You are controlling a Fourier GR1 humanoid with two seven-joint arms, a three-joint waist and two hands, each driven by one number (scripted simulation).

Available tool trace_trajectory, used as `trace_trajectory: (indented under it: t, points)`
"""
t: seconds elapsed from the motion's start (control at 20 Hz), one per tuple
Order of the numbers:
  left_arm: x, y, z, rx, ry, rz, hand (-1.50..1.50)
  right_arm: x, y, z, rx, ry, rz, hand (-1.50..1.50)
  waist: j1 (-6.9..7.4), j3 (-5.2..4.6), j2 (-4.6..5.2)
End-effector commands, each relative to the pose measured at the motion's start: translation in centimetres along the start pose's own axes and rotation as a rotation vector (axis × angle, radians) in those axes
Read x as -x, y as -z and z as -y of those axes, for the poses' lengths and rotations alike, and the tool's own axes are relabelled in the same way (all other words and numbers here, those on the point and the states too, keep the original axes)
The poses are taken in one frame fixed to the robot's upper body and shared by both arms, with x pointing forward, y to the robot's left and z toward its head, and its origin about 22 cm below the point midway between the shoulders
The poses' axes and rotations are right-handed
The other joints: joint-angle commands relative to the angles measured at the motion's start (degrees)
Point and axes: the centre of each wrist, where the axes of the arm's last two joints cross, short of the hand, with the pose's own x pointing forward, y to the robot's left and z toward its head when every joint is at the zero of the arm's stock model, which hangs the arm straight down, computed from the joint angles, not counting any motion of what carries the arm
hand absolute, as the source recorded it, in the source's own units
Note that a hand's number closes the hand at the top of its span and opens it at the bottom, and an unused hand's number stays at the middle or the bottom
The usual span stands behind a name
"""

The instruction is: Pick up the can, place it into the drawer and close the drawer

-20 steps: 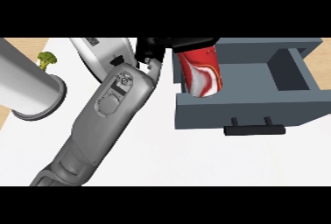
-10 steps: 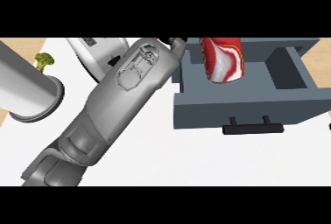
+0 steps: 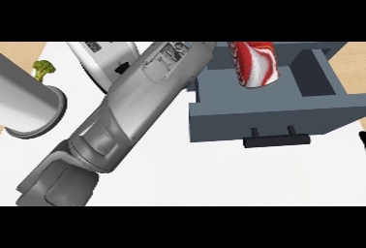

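Above the open grey drawer hung one red-and-white can; one grey forearm stretched diagonally, its hand hidden, grip untellable.

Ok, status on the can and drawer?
Hands: only a black fingertip of one in view, at the right edge; one grey forearm stretches toward the drawer. Can: tilted over the open drawer's compartment, grip not visible. Nothing in the way; broccoli sits far left.
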Motion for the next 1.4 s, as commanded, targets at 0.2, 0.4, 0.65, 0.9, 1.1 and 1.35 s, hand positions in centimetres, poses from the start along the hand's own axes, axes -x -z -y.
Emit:
trace_trajectory:
  t: [0.2, 0.4, 0.65, 0.9, 1.1, 1.35]
  points:
    - [1.4, 0.5, 0.4, -0.012, 0.036, -0.036, 1.50, -0.3, 0.9, 0.8, -0.025, -0.011, -0.017, -1.50, -1.38, 0.04, 0.33]
    - [1.8, -0.3, 1.4, -0.035, 0.070, -0.006, 1.50, 0.1, 2.0, 0.5, -0.015, 0.003, 0.001, -1.50, -1.67, 0.05, 0.26]
    - [4.4, 0.0, 0.5, -0.076, 0.122, -0.015, 1.50, -0.1, 1.3, 0.4, -0.038, -0.005, 0.021, -1.50, -2.93, 0.08, 0.62]
    - [5.9, 0.0, 0.1, -0.049, 0.151, -0.025, 1.50, -0.9, 2.8, -0.9, -0.009, 0.007, 0.022, -1.50, -1.60, -0.01, 0.58]
    - [7.6, -0.6, 0.2, -0.074, 0.207, 0.025, 1.50, -1.2, 3.3, -1.3, -0.047, -0.004, 0.029, -1.50, -4.17, 0.04, 1.28]
    - [7.2, -0.5, 0.3, -0.103, 0.195, -0.010, -1.50, -1.0, 2.8, -1.1, -0.055, -0.001, 0.045, -1.50, -3.75, 0.05, 0.94]
